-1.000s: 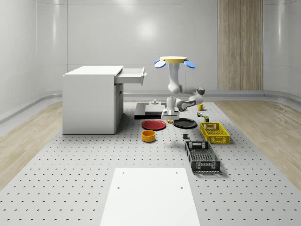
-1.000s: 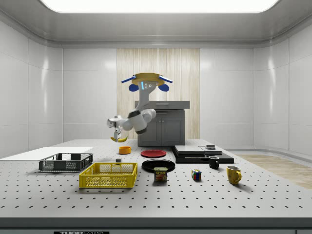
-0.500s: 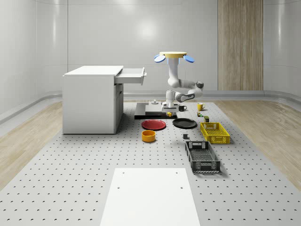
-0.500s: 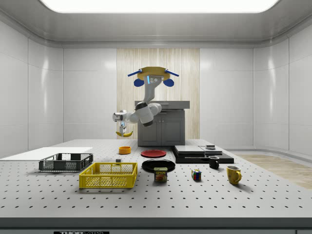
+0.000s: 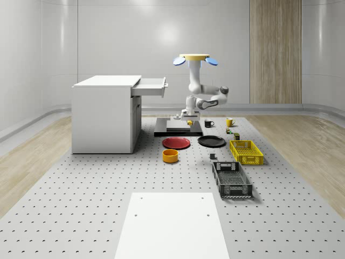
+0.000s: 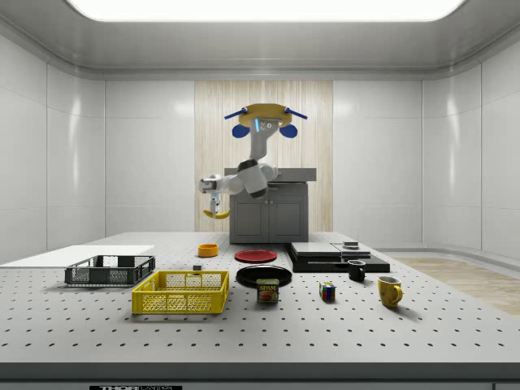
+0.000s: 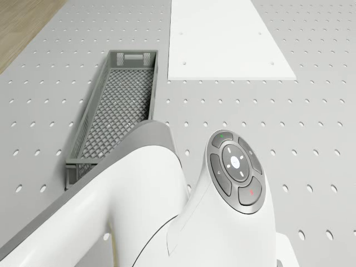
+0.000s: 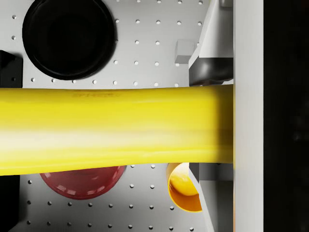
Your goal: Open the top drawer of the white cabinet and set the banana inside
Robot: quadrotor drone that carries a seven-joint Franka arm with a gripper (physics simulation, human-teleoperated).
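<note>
White-walled sim room, perforated grey table (image 5: 81,216) with a white mat at its near end. Going back from there: grey basket (image 5: 232,179), yellow crate (image 5: 246,152), orange bowl (image 5: 170,156), red plate (image 5: 176,142) and black plate (image 5: 212,141), all below your jaws (image 6: 217,207). Your drone (image 5: 194,58) hovers above the table's far half, about over the plates. Jaws are pinching the banana (image 6: 216,214) across its middle, in mid-air; the wrist view shows the banana (image 8: 116,128) crossways between them. Judged light, smooth, easily bruised, prone to swivel, so hold mid-length and squeeze gently. White cabinet (image 5: 105,113) stands off to the whole-scene view's left of the jaws, top drawer (image 5: 152,86) already out, somewhat higher than the jaws.
</note>
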